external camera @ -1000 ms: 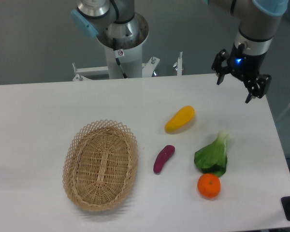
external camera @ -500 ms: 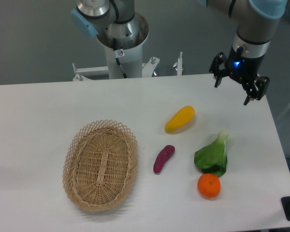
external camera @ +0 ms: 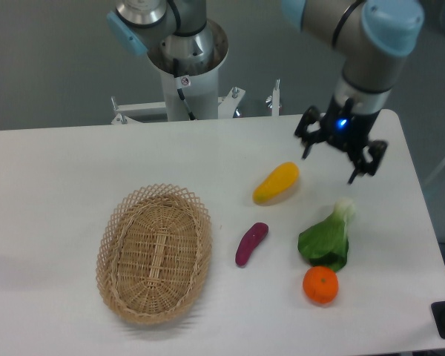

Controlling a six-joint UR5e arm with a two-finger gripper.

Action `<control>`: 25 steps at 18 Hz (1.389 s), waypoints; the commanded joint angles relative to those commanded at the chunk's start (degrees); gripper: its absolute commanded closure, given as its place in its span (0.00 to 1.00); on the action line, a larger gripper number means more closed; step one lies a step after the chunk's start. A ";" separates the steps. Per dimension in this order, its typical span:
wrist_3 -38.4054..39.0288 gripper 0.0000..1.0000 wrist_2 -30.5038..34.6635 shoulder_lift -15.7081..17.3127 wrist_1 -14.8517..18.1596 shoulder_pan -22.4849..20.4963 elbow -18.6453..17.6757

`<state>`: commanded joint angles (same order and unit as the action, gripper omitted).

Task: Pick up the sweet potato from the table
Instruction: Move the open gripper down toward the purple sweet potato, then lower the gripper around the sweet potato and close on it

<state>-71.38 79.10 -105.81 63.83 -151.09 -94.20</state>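
Fingers (external camera: 331, 156) spread and empty, I hold them above the table (external camera: 59, 163), the sweet potato (external camera: 251, 243) lying untouched at their seven o'clock.

No readable text, brand, number or sign found. Small round sticker on robot base column (external camera: 182, 81) too small to read. Blue light on wrist above hand (external camera: 328, 158) carried no characters.

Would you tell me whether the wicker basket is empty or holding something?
Empty: the basket shows only its bare woven bottom, and the sweet potato lies on the table beside it.
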 joint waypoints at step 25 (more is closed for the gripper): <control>10.73 0.00 9.93 -10.46 -21.21 9.94 -12.06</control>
<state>-60.64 89.03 -116.28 42.63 -141.15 -106.26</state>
